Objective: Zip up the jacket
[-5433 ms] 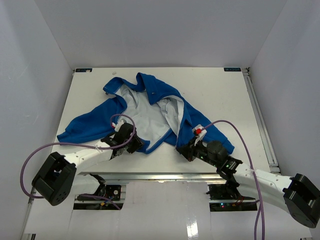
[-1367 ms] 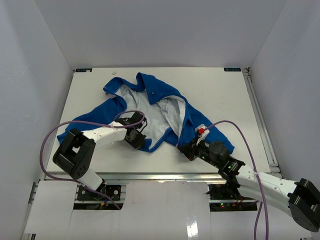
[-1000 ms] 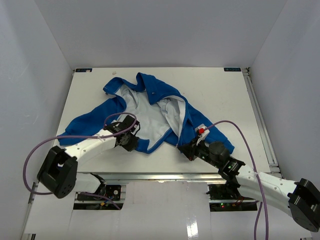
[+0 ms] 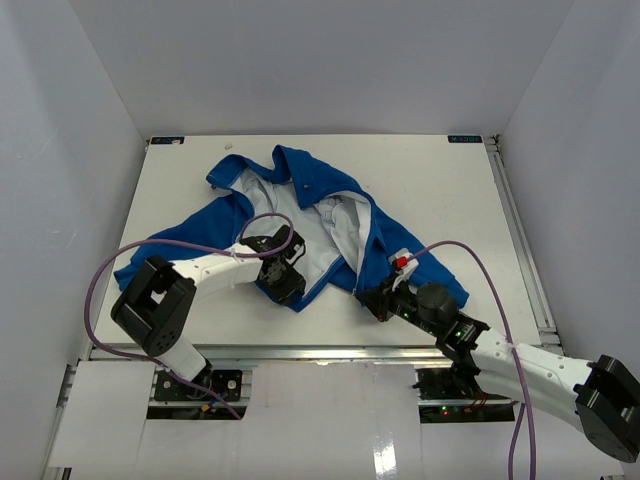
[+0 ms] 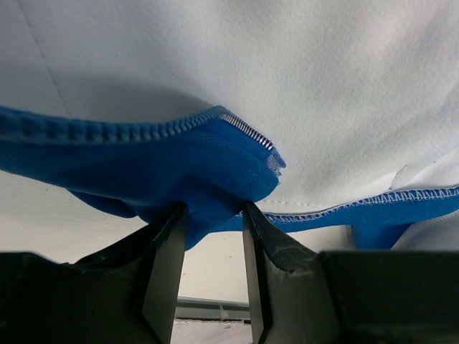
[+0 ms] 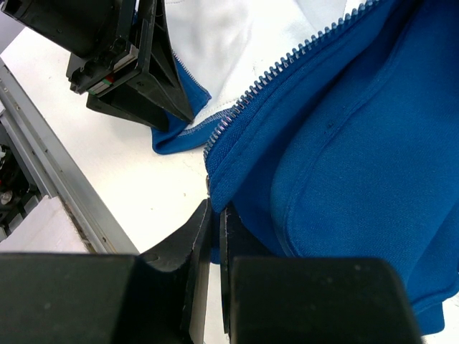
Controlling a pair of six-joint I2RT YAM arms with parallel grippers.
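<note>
At jacket [image 5: 179, 161] hem: left fingers [image 5: 168, 265] part-open astride; right fingers [image 6: 193, 236] pinching it (tips buried).

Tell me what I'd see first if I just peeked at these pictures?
A big bright-blue jacket lies open in the middle of the white table, its pale lining facing up. At its near edge, the left gripper has its jaws apart around a blue fold by the zipper end, and the right gripper pinches the other front corner.
</note>
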